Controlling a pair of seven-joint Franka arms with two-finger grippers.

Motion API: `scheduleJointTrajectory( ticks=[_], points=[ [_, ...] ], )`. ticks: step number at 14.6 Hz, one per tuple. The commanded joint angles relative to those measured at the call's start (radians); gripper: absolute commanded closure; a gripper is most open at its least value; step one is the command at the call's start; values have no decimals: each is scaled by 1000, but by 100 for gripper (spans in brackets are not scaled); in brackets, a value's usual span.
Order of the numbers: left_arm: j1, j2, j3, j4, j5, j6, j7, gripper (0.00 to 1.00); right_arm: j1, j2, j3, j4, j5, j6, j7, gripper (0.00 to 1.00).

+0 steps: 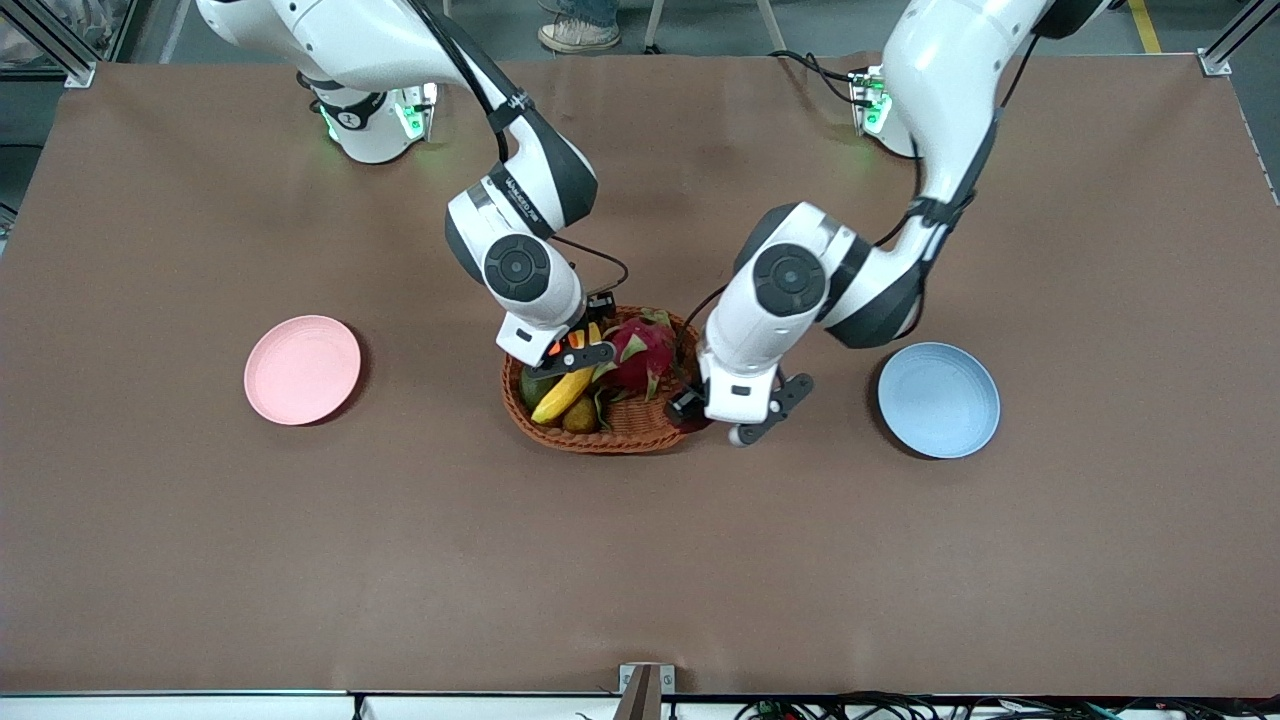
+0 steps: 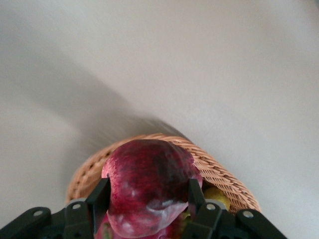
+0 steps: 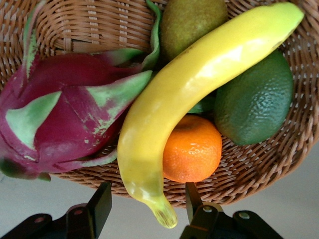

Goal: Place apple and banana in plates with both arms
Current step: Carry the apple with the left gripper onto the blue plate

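While the pink plate (image 1: 302, 369) lies bare on the tabletop (image 1: 640, 560) toward the right arm's end, well apart from the wicker basket (image 1: 610, 432), the right tool (image 1: 582, 352) hangs low over the basket's rim on that same side. In the right wrist view its two fingers (image 3: 101, 203) stand released, spread to either side of the banana's dark-tipped end without touching it. The banana (image 3: 189, 94) lies in the basket, slanting across the other fruit: it rests over an orange (image 3: 193, 148), with a green avocado (image 3: 254, 99) just beside it, a brownish-green fruit (image 3: 192, 20) at its upper stretch, and the dragon fruit (image 3: 65, 114) pressed along its other flank.

At the basket's edge toward the left arm's end, the left tool (image 1: 697, 412) is clenched on the apple (image 2: 147, 186). In the left wrist view the dark red fruit sits squarely between the two fingers (image 2: 99, 196), each pad flat against a side of it, with the basket's woven rim just below and a yellowish fruit (image 2: 218, 195) peeping out beside it. Whether the apple is lifted free of the basket or touching its contents is hard to judge from these views; it seems to be just above the rim.

The blue plate (image 1: 938, 399) lies bare on the tabletop near the basket, toward the left arm's end, beside the left arm's wrist.
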Motion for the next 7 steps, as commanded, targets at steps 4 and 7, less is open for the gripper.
scheduleJointTrajectory(
  ticks=[4,7],
  points=[
    [182,-127,5,-53,-2,-287,315,99,24,23,-6,2,8,32,-59,32],
    [294,-166,5,-154,70,-310,463,99,29,28,-6,5,7,44,-96,32]
  ],
)
